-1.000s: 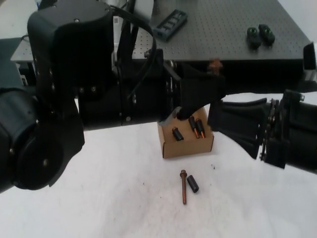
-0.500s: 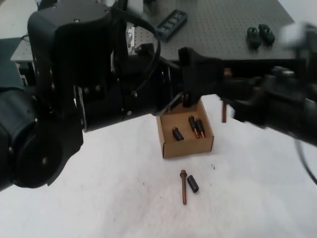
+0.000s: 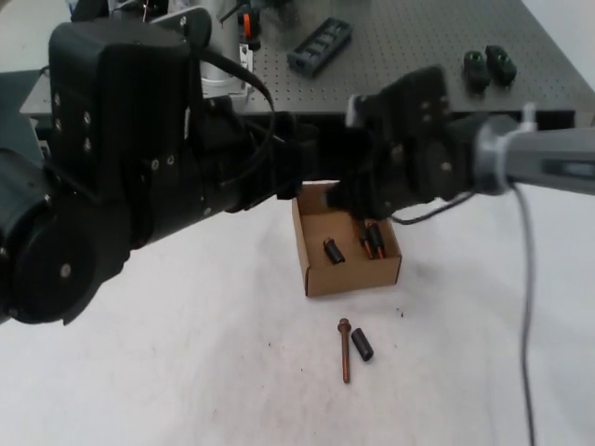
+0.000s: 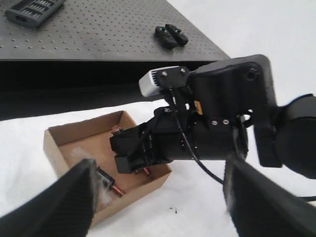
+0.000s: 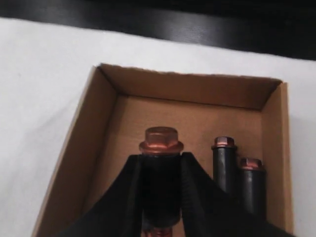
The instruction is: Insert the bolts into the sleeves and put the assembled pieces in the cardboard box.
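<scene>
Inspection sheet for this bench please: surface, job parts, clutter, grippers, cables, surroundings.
Surface: white bench top.
Job's things: cardboard box holds two assembled pieces side by side, plus a third piece. A loose bolt and a loose sleeve lie in front of the box.
Clutter: nothing seen.
Grippers: right gripper is shut on a held piece over the box. Left gripper is open.
Cables: grey cable hangs from the right arm.
Surroundings: perforated board with a black tray and two black parts.
</scene>
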Controlling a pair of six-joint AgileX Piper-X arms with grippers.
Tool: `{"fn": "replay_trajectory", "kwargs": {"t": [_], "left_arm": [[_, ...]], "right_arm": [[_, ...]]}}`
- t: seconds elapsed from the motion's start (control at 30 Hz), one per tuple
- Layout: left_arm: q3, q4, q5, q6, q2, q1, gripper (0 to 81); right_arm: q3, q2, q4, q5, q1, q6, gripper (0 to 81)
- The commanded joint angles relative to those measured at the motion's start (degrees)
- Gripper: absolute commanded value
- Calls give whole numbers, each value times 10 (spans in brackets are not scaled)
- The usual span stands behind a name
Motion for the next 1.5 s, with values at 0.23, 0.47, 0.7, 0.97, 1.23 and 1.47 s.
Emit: {"fn": "replay_trajectory", "kwargs": {"t": [0.23,0.47,0.7,0.97,1.23,1.47], "left_arm": [[-2,11,-5,11,-7,17,514],[-2,11,-5,11,-7,17,514],[-2,11,-12,11,-7,17,514],[-2,11,-21,11,-7,17,514],[-2,12,-21,11,-7,17,514],[-2,12,-21,11,-7,17,514]], "right_arm": [[-117,101,85,14,2,-7,165],[-117,78,85,2,-4,-6,330],[-75,-55,192,-15,-1,-26,330],[31,-91,311,0,50,-45,330],[40,-27,326,-2,65,-45,330],[40,-1,323,-3,69,-62,330]]}}
